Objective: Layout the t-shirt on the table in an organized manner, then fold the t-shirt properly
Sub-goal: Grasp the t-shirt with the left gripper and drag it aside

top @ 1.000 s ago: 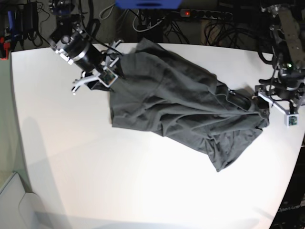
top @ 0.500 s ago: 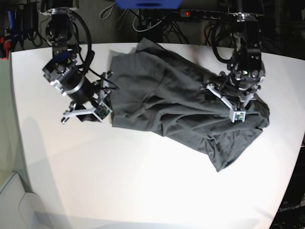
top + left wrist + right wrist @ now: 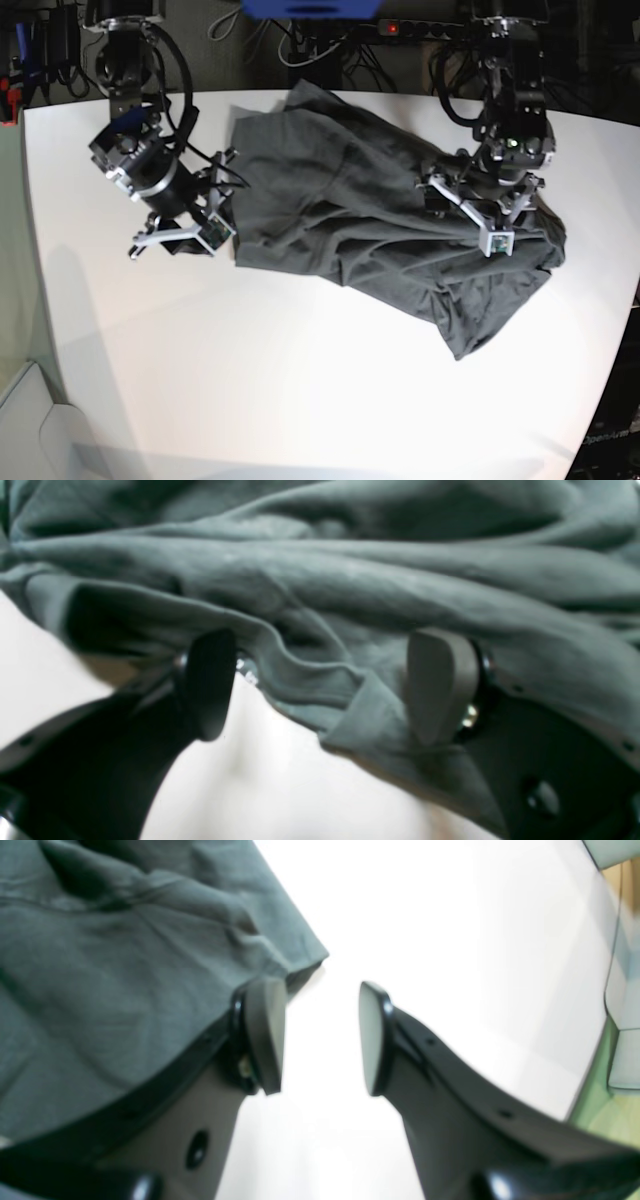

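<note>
You're mid-layout: the t-shirt [image 3: 390,220] lies crumpled on the table [image 3: 250,370], left gripper [image 3: 320,690] gaping over a hem fold, right gripper [image 3: 320,1035] parted beside its edge—pinch next.

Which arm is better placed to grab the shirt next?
Left. The left gripper is open with a fold of the t-shirt between its fingers. The right gripper is open over bare table beside the hem.

No text, label, brand, number or sign can be read in any view.
</note>
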`<state>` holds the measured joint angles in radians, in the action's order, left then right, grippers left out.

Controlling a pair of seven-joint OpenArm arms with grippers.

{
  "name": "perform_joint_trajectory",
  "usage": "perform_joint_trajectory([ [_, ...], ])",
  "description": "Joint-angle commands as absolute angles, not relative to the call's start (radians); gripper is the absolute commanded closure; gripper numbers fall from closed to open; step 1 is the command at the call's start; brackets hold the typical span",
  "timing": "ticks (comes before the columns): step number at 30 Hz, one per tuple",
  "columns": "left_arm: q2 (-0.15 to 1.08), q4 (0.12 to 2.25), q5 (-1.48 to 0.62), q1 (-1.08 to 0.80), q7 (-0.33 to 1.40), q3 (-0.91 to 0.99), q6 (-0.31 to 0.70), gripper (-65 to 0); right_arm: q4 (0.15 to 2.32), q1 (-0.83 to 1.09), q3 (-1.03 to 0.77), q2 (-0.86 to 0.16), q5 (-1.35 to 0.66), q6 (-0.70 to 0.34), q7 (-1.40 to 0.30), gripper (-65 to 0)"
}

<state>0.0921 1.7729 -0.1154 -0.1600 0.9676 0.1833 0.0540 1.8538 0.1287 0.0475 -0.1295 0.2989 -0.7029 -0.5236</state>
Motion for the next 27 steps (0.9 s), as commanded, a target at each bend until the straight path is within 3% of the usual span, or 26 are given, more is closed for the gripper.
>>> perform_joint_trajectory([
  [1,0.094,1.791,-0.113,-0.153,0.946,0.186,0.051,-52.0,1.87,0.116,0.044,-0.142,0.288,-0.698,-0.499,-25.2],
  [11,0.002,1.685,-0.116,-0.12,0.938,0.369,0.051,-52.0,1.868,0.116,0.044,-0.147,0.286,-0.698,-0.498,-25.2],
  [23,-0.033,1.544,-0.124,-0.054,0.935,0.426,0.056,-51.6,1.868,0.122,0.044,-0.15,0.286,-0.698,-0.503,-25.2],
  [25,-0.05,1.546,-0.124,-0.058,0.935,0.427,0.058,-48.9,1.868,0.12,0.044,-0.16,0.286,-0.698,-0.503,-25.2],
  [27,-0.048,1.557,-0.124,-0.061,0.935,0.427,0.058,-39.1,1.868,0.122,0.044,-0.162,0.286,-0.698,-0.499,-25.2],
])
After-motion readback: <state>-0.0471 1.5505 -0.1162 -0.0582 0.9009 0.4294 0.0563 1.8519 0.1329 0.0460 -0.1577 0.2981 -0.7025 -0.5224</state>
